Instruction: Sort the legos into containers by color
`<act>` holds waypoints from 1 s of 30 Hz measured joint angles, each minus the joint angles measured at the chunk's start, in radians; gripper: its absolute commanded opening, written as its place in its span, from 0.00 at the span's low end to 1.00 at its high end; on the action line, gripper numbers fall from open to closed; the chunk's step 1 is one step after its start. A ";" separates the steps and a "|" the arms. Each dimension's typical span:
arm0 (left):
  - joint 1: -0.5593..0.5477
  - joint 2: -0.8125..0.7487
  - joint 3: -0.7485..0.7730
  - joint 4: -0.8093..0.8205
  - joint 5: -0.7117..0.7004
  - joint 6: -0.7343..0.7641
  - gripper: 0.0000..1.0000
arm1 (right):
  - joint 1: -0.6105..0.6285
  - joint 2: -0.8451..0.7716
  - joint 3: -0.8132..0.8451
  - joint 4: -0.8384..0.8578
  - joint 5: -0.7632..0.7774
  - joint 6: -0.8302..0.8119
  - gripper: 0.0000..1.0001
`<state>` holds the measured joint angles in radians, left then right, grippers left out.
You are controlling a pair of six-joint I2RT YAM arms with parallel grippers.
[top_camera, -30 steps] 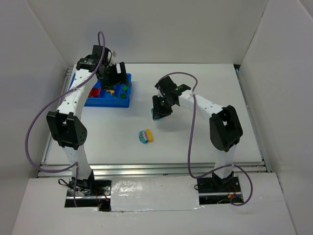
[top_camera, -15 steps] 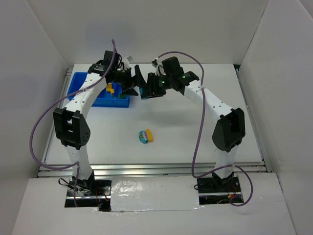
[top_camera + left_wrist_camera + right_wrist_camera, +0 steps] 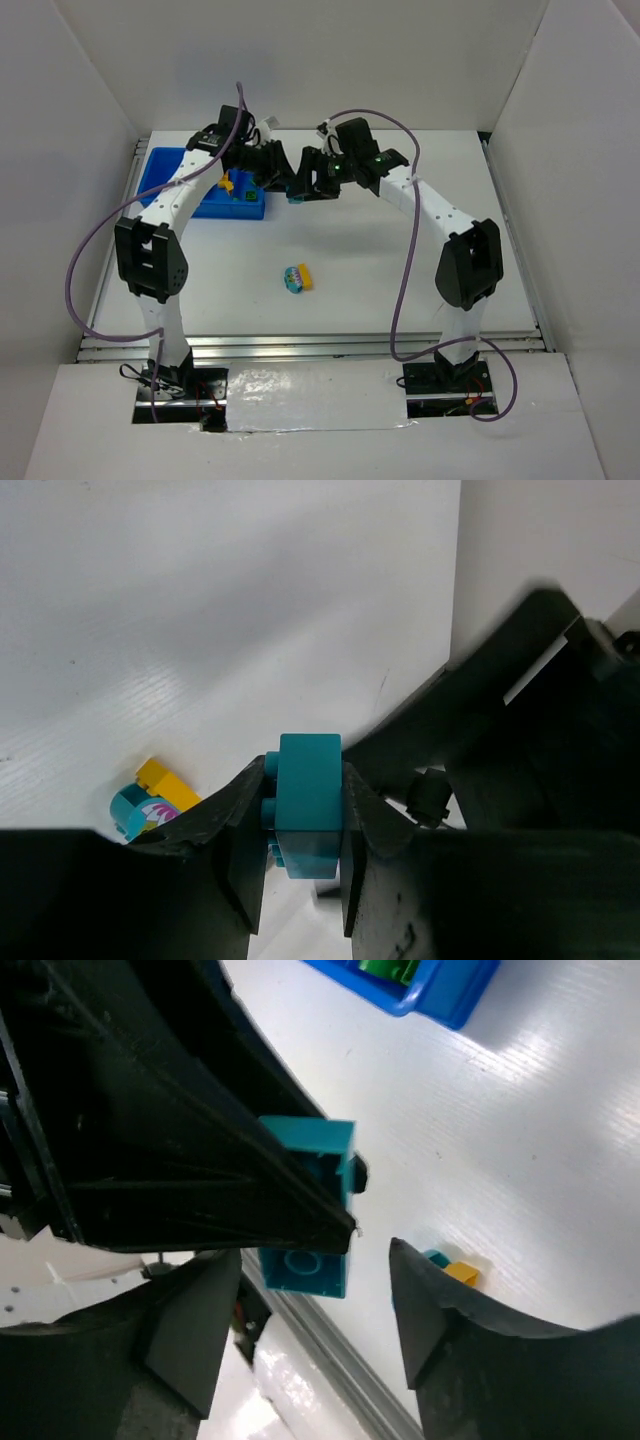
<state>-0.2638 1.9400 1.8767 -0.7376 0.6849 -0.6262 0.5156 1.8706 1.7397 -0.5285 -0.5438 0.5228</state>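
1. The teal lego (image 3: 305, 805) hangs in the air near the blue tray (image 3: 160, 165), above the worktop (image 3: 400, 280).
2. The jaws of the left arm (image 3: 165, 205) squeeze it. The jaws of the right arm (image 3: 430, 210) stand apart around it, not touching.
3. It looks like a hand-over. Next, the left arm should carry the lego to the tray part for its color.

Cyan brick (image 3: 305, 805) now between left fingers (image 3: 240, 870)
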 measured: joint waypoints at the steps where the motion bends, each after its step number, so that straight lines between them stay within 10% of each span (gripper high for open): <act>1: 0.000 0.003 0.002 -0.004 0.000 0.002 0.00 | -0.003 0.000 -0.006 0.007 -0.002 0.011 0.99; 7: 0.052 0.050 0.127 -0.102 -0.151 0.040 0.00 | -0.054 -0.022 -0.072 0.039 -0.003 0.028 1.00; 18: 0.518 0.152 0.265 -0.129 -0.775 -0.014 0.00 | -0.121 -0.194 -0.304 0.028 0.031 0.006 1.00; 30: 0.511 0.198 0.290 0.117 -1.081 0.128 0.08 | -0.128 -0.315 -0.372 0.032 0.049 -0.048 1.00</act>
<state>0.2474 2.1376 2.1666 -0.6201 -0.3962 -0.4980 0.3874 1.5558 1.3682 -0.4965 -0.4946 0.4751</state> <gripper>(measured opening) 0.401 0.996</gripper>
